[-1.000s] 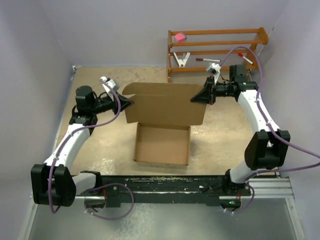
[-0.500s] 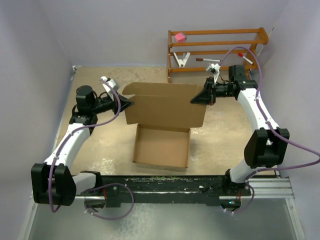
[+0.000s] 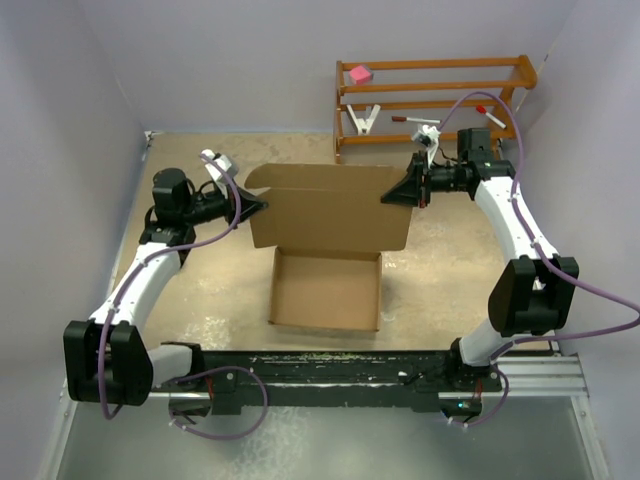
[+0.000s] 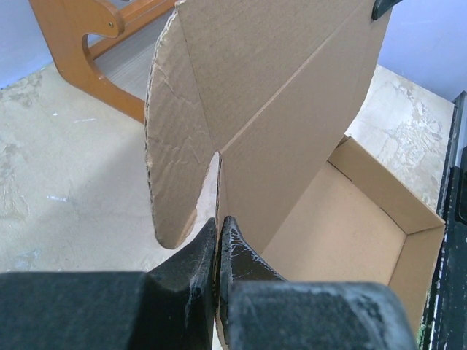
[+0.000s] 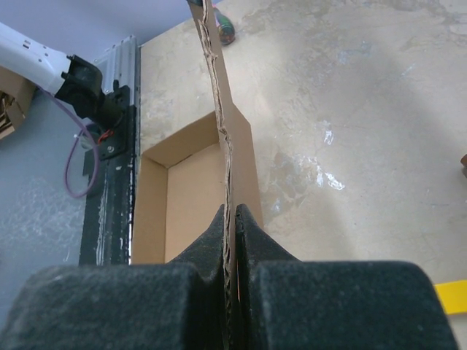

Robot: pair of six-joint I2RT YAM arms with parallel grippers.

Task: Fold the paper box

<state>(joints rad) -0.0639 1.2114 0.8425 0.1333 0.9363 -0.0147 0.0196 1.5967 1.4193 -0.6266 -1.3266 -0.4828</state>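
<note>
While its tray lay on the table, the one paper box held its lid upright at twelve o'clock; two claws pinched that lid, left claw at its nine o'clock edge, right claw at three.

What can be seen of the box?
The box is plain brown corrugated cardboard. It has a shallow open tray lying flat on the table, and its wide lid stands roughly upright from the far wall, with a rounded flap at the lid's left end. The left end effector and right end effector are each shut on a lid edge.
</note>
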